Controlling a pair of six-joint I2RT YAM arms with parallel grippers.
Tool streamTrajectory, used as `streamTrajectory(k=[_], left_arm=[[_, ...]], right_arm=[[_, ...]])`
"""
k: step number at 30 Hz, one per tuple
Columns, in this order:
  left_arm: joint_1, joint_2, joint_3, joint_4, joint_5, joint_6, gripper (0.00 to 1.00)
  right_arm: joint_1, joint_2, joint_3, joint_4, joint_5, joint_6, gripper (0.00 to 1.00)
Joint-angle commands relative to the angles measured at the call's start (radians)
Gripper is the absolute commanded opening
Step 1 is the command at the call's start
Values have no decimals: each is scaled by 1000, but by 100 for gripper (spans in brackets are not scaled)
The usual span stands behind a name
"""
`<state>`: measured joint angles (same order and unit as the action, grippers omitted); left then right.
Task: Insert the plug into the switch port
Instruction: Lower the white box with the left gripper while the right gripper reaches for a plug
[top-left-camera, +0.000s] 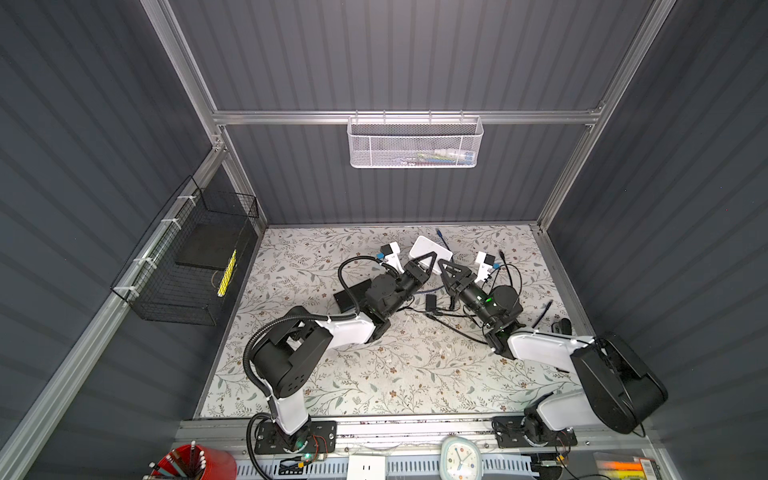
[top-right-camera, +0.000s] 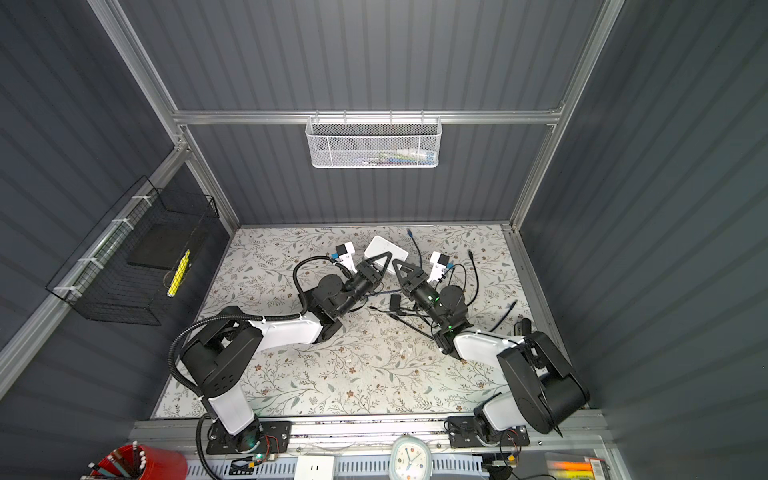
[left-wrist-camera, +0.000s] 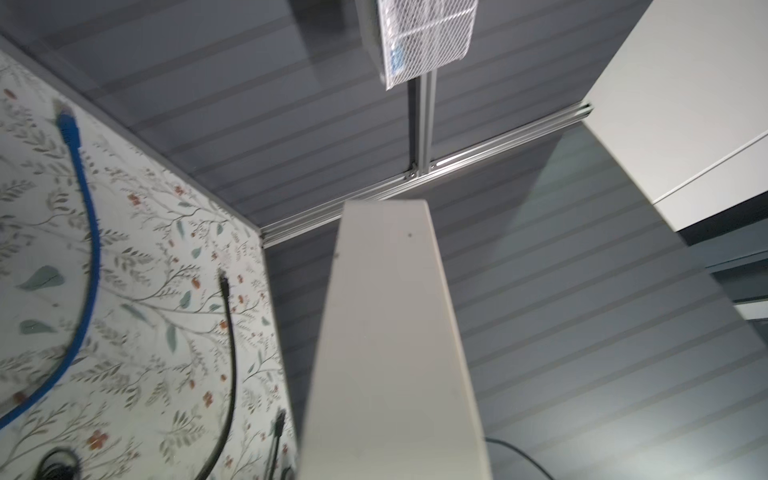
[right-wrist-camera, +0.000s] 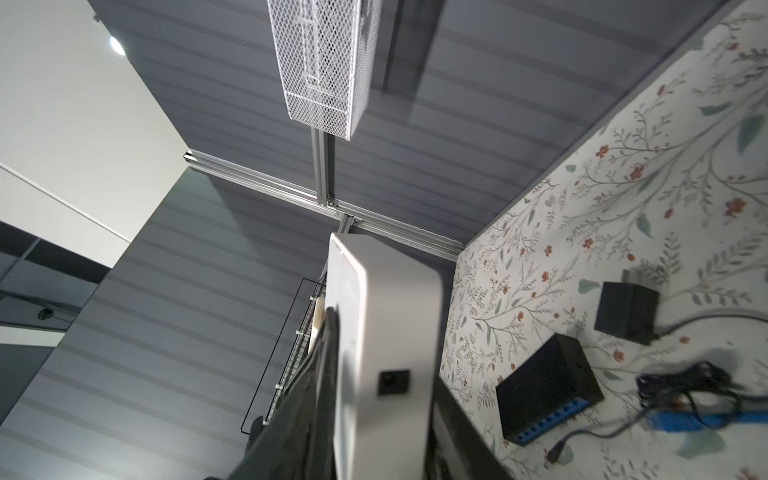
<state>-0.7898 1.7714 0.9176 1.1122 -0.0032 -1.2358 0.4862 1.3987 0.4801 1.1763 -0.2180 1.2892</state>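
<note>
Both jaws around the white switch (top-left-camera: 428, 247)

No legible text, labels or brands anywhere; clock (top-left-camera: 460, 458) dial markings too small.

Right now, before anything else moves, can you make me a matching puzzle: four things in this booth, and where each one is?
Things:
1. white box
2. blue cable
3. white mesh basket
4. red cup

Places:
A. hanging on the back rail
B. lying on the floral mat, near the back wall
C. front left corner, off the mat
D. between the left gripper and the right gripper

Pairs: 1-D, 2-B, 3-A, 4-C
</note>
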Motion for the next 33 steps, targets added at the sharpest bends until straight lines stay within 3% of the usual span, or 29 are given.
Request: streamTrajectory(k=[1,5,7,9,14,17,28,33], left_arm=[[34,-79,-6,-143,75,50,0],[74,-127,-1,-270,200,50,0],[100,-148,26,-378,275,57,0],[134,-171,50,-468,358,67,0],[209,-223,120,-785,509,175,0],[237,-239,158,-971,543,286,0],[290,-293,150,-1119,632,436,0],[311,-304,138,-1158,679,498,0]], right_arm=[[-40,-97,-54,-95,-20,-65,52],[-123,-213,-96,-249,-83,-113,58],[-158,-261,-55,-447,-168,-190,60],[-164,-318,6,-690,-212,-345,60],[-162,-359,131,-1187,-143,-701,60],[-157,-320,179,-1326,-74,-814,58],[-54,-67,370,-1509,106,-1003,51],[-46,-34,375,-1459,95,-1010,47]])
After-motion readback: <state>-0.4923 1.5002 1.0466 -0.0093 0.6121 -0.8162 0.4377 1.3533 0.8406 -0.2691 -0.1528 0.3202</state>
